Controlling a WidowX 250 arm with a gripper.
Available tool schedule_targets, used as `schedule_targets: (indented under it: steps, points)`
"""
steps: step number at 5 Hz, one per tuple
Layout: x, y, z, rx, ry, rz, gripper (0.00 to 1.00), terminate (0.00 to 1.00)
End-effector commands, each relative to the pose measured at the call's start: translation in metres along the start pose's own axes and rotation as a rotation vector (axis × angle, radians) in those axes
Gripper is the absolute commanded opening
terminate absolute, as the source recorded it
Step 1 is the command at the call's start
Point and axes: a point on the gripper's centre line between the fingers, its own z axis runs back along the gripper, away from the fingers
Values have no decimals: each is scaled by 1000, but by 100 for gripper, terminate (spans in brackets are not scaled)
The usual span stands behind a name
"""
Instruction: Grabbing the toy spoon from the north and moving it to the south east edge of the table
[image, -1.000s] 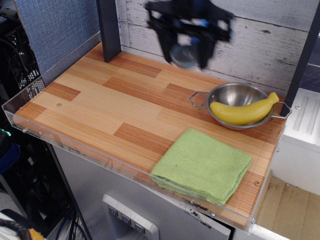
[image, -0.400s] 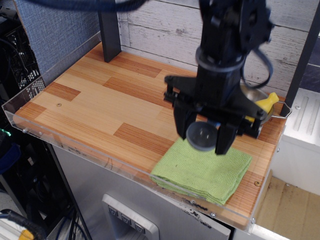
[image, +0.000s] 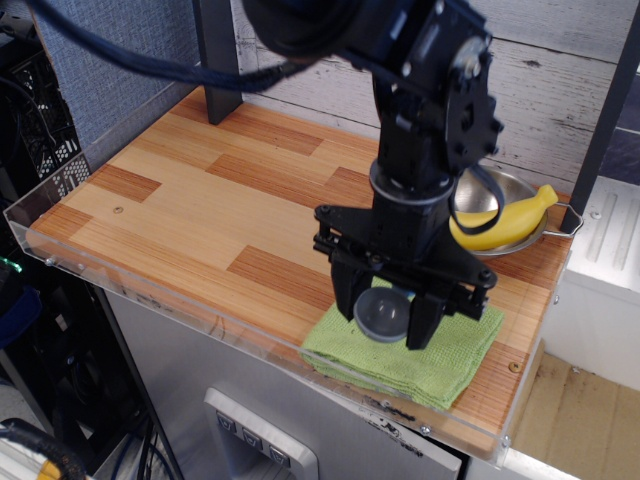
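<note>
The single view looks down on the bench (image: 200, 215) from its front edge. The black hand (image: 385, 318) hangs low in the lower centre of the frame, over the green woven cloth (image: 455, 350), its two fingers (image: 421, 318) pointing down and closed on the toy spoon (image: 381, 314). Only the spoon's round grey bowl shows between them; the light-blue handle is hidden behind the hand. Whether the spoon touches the cloth cannot be told.

The hand holds the spoon bowl-forward and low, likely because this lower right part of the bench is the drop area, so the carry looks nearly complete and the release remains.

Behind the arm, at the right of the frame, a steel bowl (image: 500, 195) with wire handles holds a banana (image: 505, 222), well clear of the hand. No readable writing or brand shows anywhere.
</note>
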Motion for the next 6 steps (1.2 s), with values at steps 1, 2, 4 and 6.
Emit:
schedule_targets:
  steps: [1, 2, 4, 6]
  points:
    - [3, 12, -16, 10, -26, 6, 0, 0]
    - [8, 12, -20, -2, -25, 11, 0, 0]
    - [16, 11, -2, -10, -68, -2, 100, 0]
    - [12, 35, 77, -23, -126, 42, 100, 0]
